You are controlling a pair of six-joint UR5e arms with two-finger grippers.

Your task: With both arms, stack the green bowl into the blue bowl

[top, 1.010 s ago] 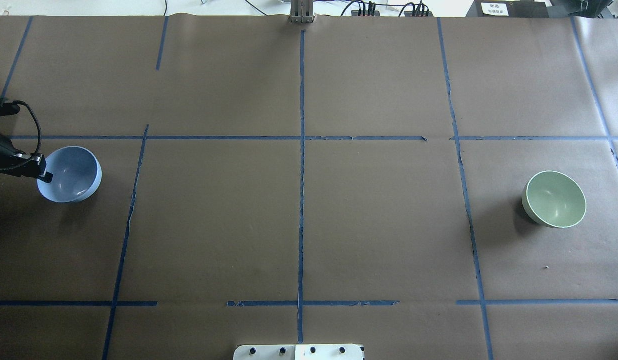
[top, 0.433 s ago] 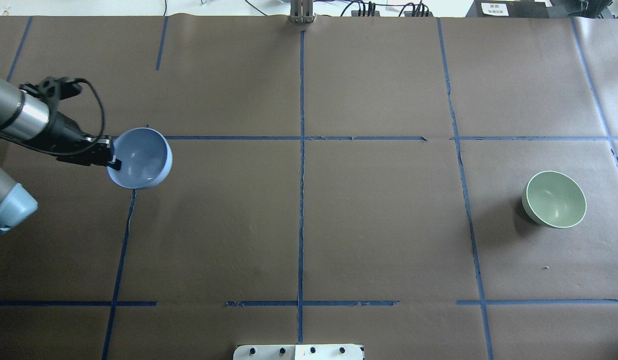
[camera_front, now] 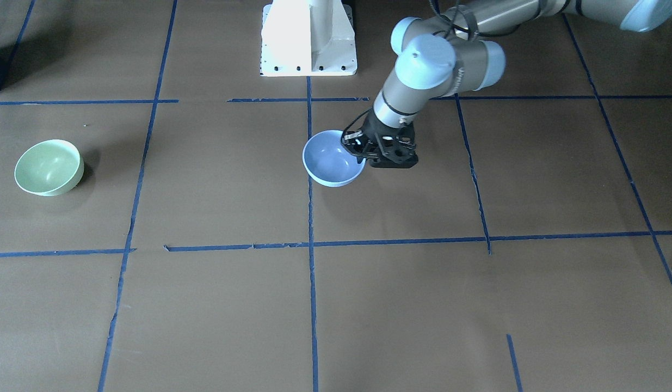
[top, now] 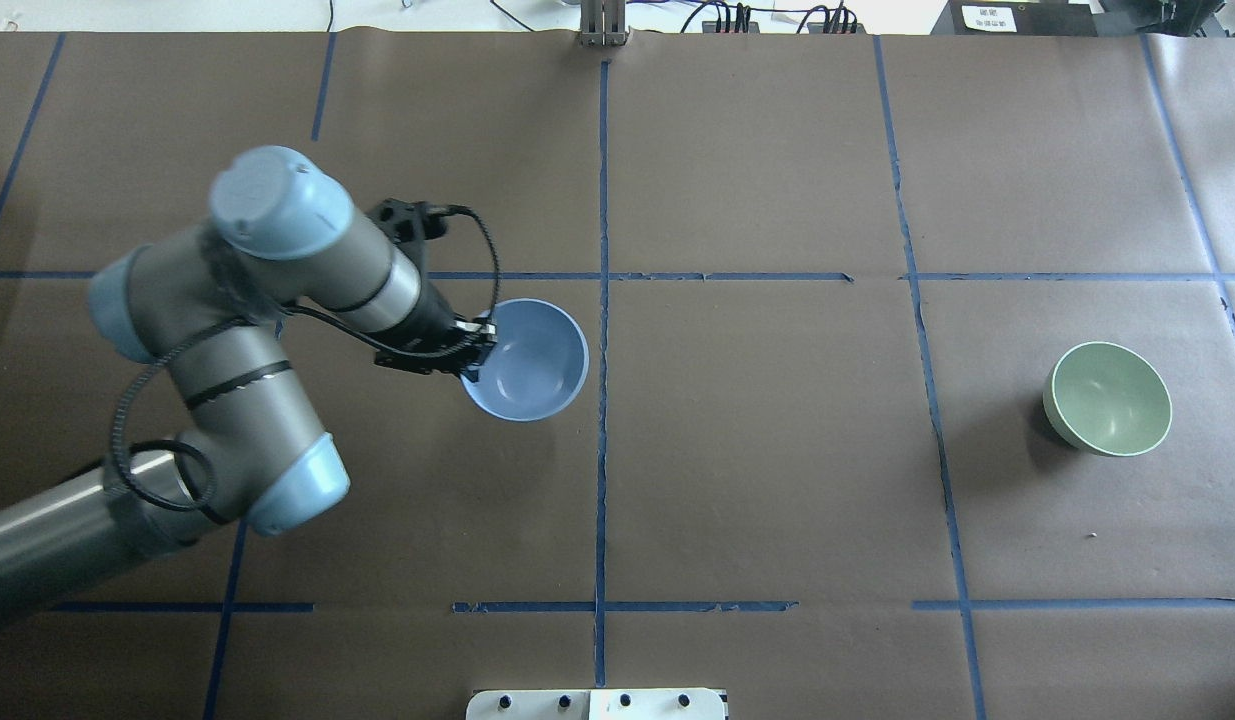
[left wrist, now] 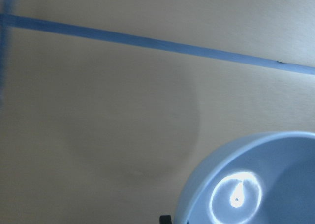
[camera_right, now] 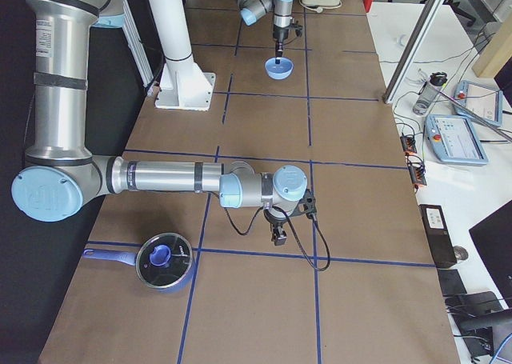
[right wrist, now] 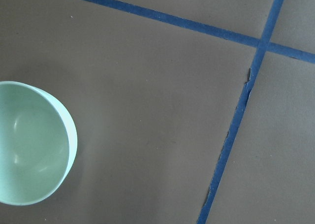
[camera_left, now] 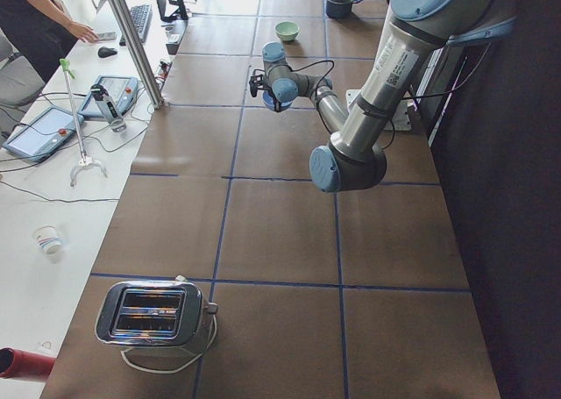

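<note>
My left gripper (top: 474, 352) is shut on the near rim of the blue bowl (top: 532, 360) and holds it upright, a little left of the table's centre line. The front-facing view shows the gripper (camera_front: 363, 152) at the bowl's (camera_front: 330, 163) right edge. The left wrist view shows the bowl (left wrist: 256, 184) with a faint round shadow on the paper beside it. The green bowl (top: 1107, 398) sits upright at the far right, also in the right wrist view (right wrist: 29, 145). My right gripper (camera_right: 278, 236) shows only in the exterior right view, and it is wide open.
The table is covered in brown paper with a grid of blue tape lines (top: 603, 300). The white pedestal (camera_front: 308, 38) stands at the robot's side. A toaster (camera_left: 153, 311) stands at the left end. A pot with a lid (camera_right: 164, 262) stands at the right end.
My left arm has carried the blue bowl from the table's far left to the right, close to the centre line. The green bowl has not moved.
</note>
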